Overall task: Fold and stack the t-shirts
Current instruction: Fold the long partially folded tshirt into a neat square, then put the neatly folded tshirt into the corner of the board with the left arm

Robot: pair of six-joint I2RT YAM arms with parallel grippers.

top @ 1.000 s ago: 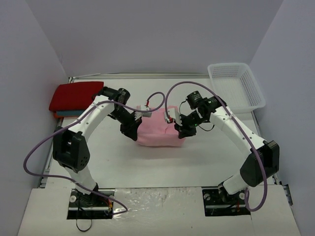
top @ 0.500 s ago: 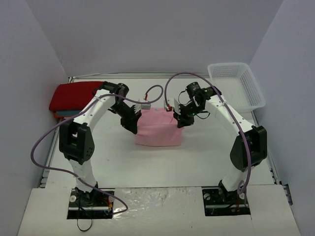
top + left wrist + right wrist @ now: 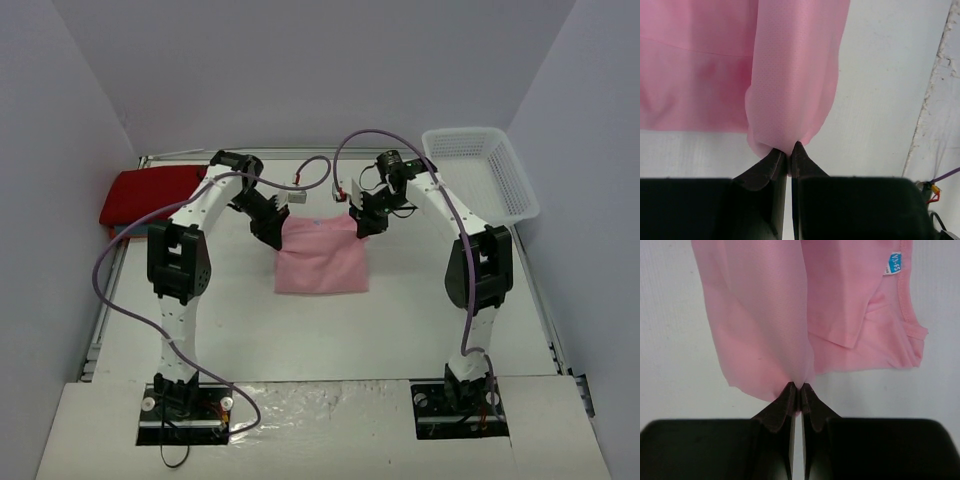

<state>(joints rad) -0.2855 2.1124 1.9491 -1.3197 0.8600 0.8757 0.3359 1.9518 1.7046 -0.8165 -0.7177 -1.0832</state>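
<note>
A light pink t-shirt [image 3: 322,257] lies partly folded in the middle of the table. My left gripper [image 3: 277,237] is shut on its far left corner, with pink cloth [image 3: 790,90] pinched between the fingertips. My right gripper [image 3: 359,227] is shut on the far right corner, and the cloth [image 3: 770,325] hangs from its tips with the collar label [image 3: 895,263] in sight. A bright red folded t-shirt [image 3: 150,193] rests at the far left on a teal-blue t-shirt [image 3: 118,230] whose edge shows beneath it.
A white mesh basket [image 3: 480,175] stands at the far right corner. The table's raised metal rim [image 3: 290,156] runs along the back, and purple cables [image 3: 360,150] loop above both arms.
Both grippers have carried the pink shirt's edge away from the arm bases toward the far side, and the shirt now is folded further over. Both stay shut on the cloth.
</note>
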